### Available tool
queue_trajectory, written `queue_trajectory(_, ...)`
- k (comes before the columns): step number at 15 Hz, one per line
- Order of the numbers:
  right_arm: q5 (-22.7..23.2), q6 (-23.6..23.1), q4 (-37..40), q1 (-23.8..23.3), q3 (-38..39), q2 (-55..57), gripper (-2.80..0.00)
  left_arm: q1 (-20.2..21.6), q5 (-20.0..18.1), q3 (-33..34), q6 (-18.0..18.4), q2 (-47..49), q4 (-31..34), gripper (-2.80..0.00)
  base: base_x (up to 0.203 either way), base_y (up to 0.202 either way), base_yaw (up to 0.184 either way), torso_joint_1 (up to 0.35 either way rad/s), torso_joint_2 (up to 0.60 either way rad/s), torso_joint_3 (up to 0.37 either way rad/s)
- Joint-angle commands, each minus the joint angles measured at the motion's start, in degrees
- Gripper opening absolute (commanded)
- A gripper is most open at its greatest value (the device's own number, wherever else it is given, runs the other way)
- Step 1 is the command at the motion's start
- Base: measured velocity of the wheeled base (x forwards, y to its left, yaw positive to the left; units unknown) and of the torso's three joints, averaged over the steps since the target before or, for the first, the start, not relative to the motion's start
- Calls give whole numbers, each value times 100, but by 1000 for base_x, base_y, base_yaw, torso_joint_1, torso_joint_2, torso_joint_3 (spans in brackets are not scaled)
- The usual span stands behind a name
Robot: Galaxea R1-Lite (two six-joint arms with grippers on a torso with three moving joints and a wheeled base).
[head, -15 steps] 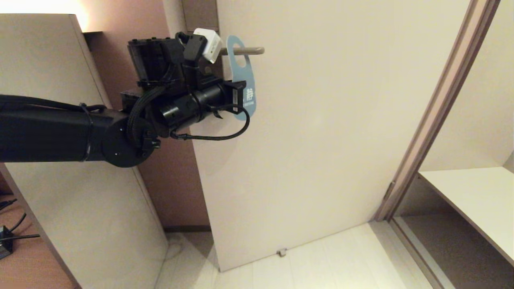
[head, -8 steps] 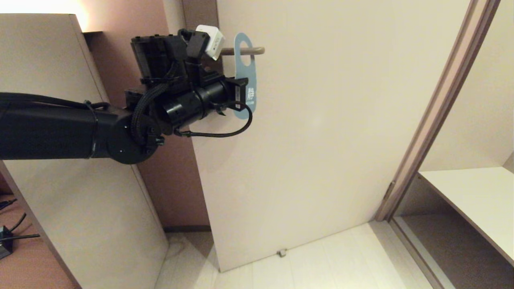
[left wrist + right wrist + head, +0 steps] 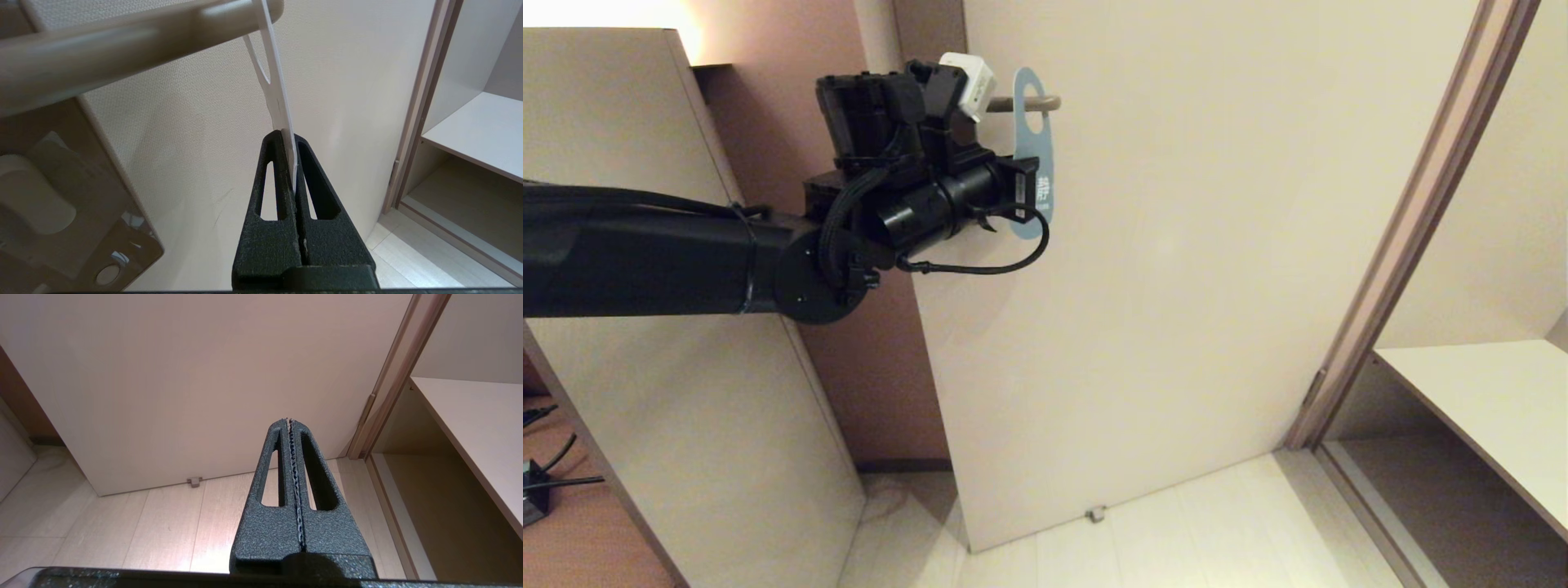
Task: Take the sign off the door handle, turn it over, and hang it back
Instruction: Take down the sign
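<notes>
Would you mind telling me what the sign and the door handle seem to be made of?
The sign looks like thin stiff card or plastic, hard to say which: the left wrist view shows it edge-on as a slim white sheet staying straight. Its blue-grey face looks matte. The door handle seems to be metal with a satin brownish-grey finish: a smooth round bar with soft, dull highlights.

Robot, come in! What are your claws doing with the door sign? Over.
Left gripper shut on blue-grey card sign, near tip of brownish metal lever handle. Right gripper shut, empty, parked low. Nothing blocking.
</notes>
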Motion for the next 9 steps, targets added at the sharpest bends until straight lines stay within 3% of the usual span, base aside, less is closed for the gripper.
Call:
queue_trajectory(1, 4, -2, 3, 1, 1, 0, -280, -5, -4, -81, 3, 115, -22, -280, 0, 0, 0, 0, 0, 0)
queue_trajectory(9, 4, -2, 3, 1, 1, 0, -280, -22, -4, -261, 3, 241, -13, -280, 0, 0, 0, 0, 0, 0)
